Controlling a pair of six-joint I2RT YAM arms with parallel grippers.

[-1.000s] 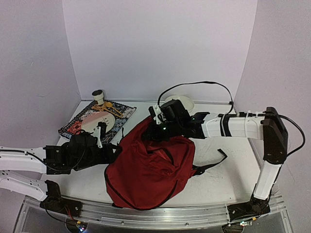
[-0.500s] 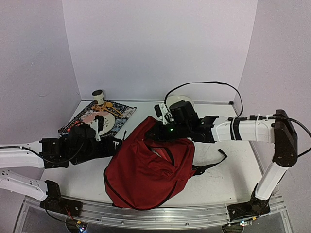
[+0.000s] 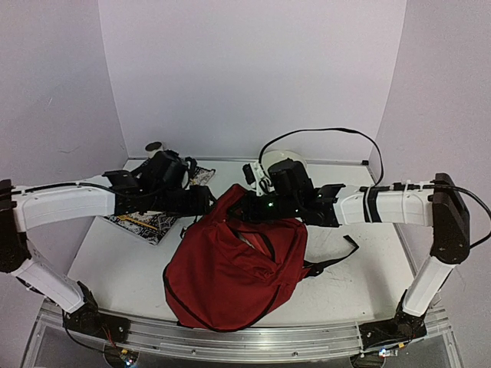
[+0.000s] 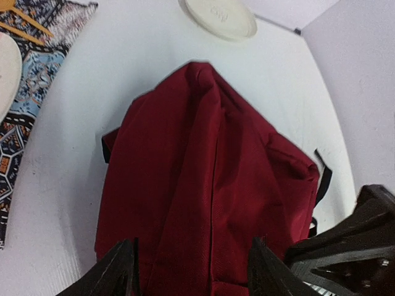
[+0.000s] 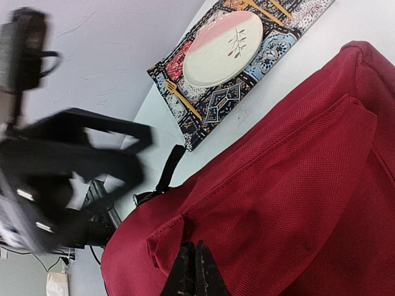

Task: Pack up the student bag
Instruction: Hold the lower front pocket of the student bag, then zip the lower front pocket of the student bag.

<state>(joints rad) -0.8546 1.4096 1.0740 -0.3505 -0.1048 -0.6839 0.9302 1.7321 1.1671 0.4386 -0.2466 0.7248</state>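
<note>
The student bag [image 3: 230, 268], dark red with black straps, lies slumped in the middle of the table, its top edge pulled up toward the back. My right gripper [image 3: 247, 208] reaches in from the right and is shut on a fold of the bag's fabric [image 5: 247, 203]; in the right wrist view its fingertips [image 5: 196, 271] pinch together on that fold. My left gripper [image 3: 205, 201] hovers at the bag's upper left. Seen from the left wrist, the left gripper [image 4: 192, 274] stands open above the bag [image 4: 203, 185], with nothing between its fingers.
A patterned placemat [image 3: 146, 224] lies at the back left, mostly under my left arm; on it sits a plate [image 5: 223, 49] with gold cutlery. A small cup [image 3: 156, 146] stands behind it. A white plate [image 3: 290, 161] rests at the back. A black strap [image 3: 345, 257] trails right.
My left gripper has opened, and the left arm has risen and swung back and right over the placemat toward the bag's top. The right gripper shifted slightly and keeps its hold.
</note>
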